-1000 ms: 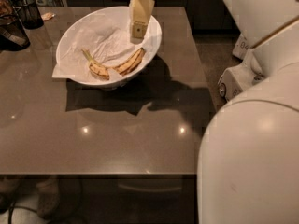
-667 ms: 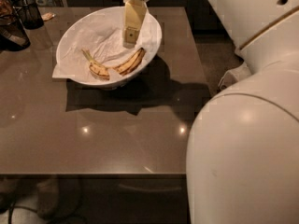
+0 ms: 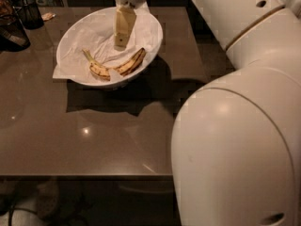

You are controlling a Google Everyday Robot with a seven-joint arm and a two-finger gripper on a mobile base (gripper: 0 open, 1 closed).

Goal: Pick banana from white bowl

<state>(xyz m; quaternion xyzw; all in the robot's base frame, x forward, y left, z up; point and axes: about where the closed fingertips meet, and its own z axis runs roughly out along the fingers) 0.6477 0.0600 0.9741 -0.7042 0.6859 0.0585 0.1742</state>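
The banana [image 3: 123, 68], yellow with heavy brown streaks and a thin stem pointing up-left, lies in the front part of the white bowl [image 3: 155, 36]. The bowl is lined with crumpled white paper and stands at the back of the brown table. My gripper [image 3: 121, 43] hangs down from the white wrist over the middle of the bowl. Its tip is just above and behind the banana and does not touch it.
Two dark mesh containers [image 3: 27, 12] [image 3: 11, 32] stand at the table's back left, with a small scrap [image 3: 47, 16] near them. My large white arm [image 3: 235, 140] fills the right side. The table's front edge [image 3: 94, 176] runs across the lower part.
The gripper has moved left and a little lower over the bowl, closer to the banana. The arm's body takes up more of the right side. The banana and the bowl have not moved.
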